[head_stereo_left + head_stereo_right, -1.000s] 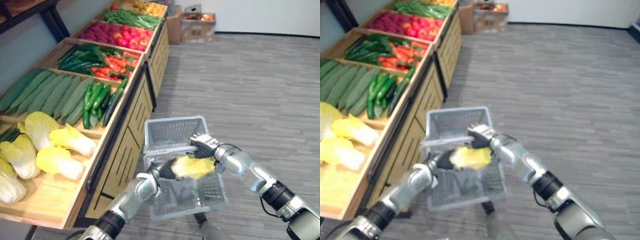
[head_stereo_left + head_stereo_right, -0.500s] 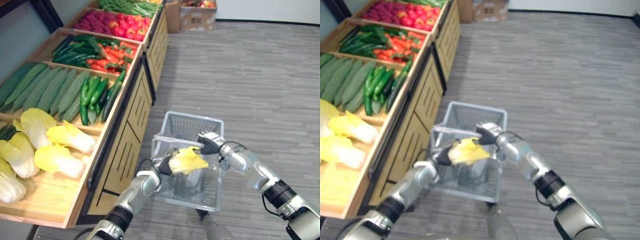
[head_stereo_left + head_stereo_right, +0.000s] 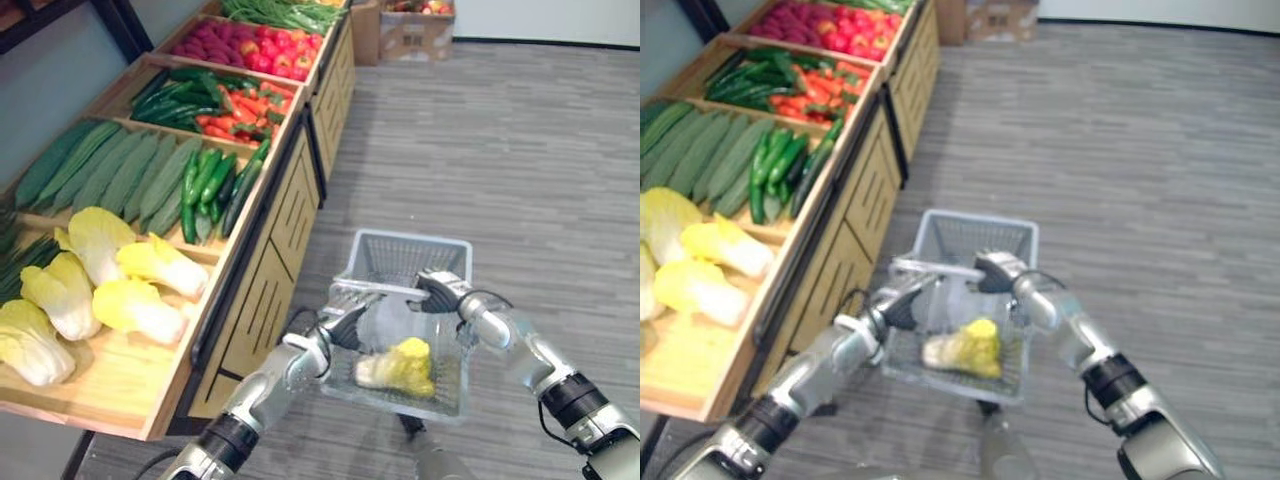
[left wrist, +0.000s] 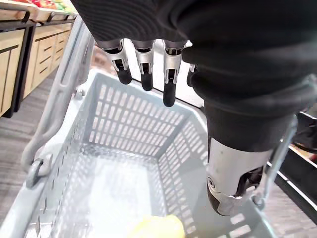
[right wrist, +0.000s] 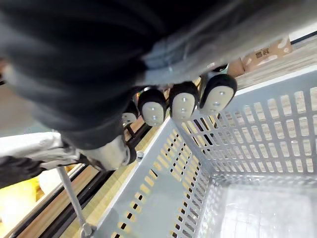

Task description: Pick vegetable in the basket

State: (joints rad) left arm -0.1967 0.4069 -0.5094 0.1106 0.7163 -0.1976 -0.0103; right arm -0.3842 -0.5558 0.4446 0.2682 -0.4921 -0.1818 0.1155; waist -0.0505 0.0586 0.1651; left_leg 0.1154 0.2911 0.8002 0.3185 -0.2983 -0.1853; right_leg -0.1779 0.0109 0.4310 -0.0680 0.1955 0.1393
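Note:
A pale yellow cabbage [image 3: 400, 368] lies on the bottom of the grey plastic basket [image 3: 452, 398]; a bit of it shows in the left wrist view [image 4: 154, 228]. My left hand [image 3: 341, 318] hovers over the basket's left rim, open, its fingers [image 4: 142, 67] straight and holding nothing. My right hand [image 3: 443, 290] is shut on the basket's handle [image 3: 385, 291] at the right end and holds the basket off the floor. Its curled fingers [image 5: 182, 104] show above the basket's wall [image 5: 163, 198].
A wooden produce stand [image 3: 250, 310] runs along the left, with yellow cabbages [image 3: 135, 305], cucumbers [image 3: 120, 175], green peppers [image 3: 215, 185], carrots and red vegetables [image 3: 255, 55]. Cardboard boxes [image 3: 415, 30] stand at the far end. Grey floor [image 3: 530, 160] stretches to the right.
My left hand has let go of the cabbage, which has dropped into the basket, and its fingers have straightened. The right hand keeps its grip on the handle. The camera has shifted.

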